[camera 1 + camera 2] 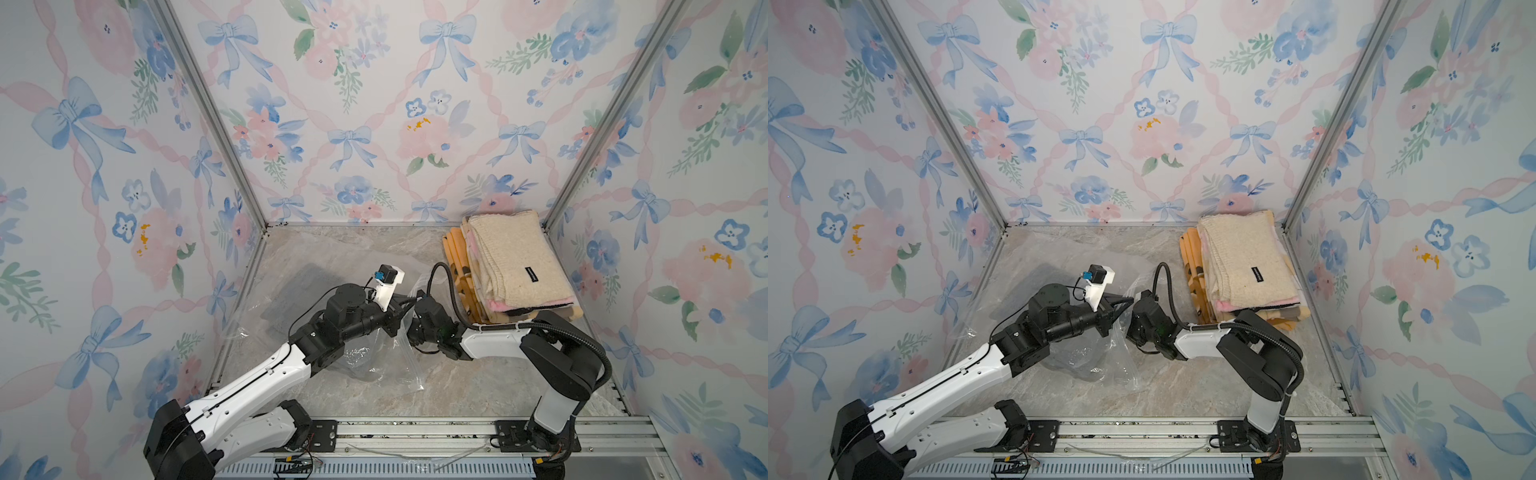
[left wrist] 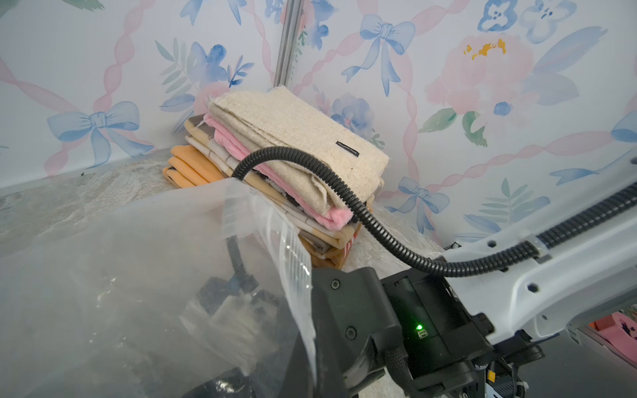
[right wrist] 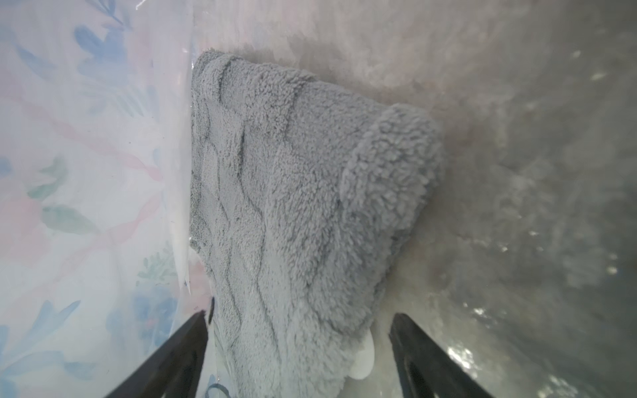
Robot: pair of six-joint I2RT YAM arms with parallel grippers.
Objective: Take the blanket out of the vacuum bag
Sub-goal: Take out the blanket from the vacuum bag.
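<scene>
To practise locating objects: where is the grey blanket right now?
The blanket lies inside the bag on the table's left half; the right wrist view shows it between the right gripper's open jaws.

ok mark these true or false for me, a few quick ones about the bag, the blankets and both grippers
1. The grey blanket lies inside the vacuum bag. True.
2. One arm has clamped the blanket. False: the right gripper has its jaws open, with the blanket's end between them.
3. A cream blanket tops the folded stack. True.
4. That stack sits in the near left corner. False: it sits in the far right corner.
5. Both grippers are open. False: the left gripper is shut, apparently pinching the bag's edge.
</scene>
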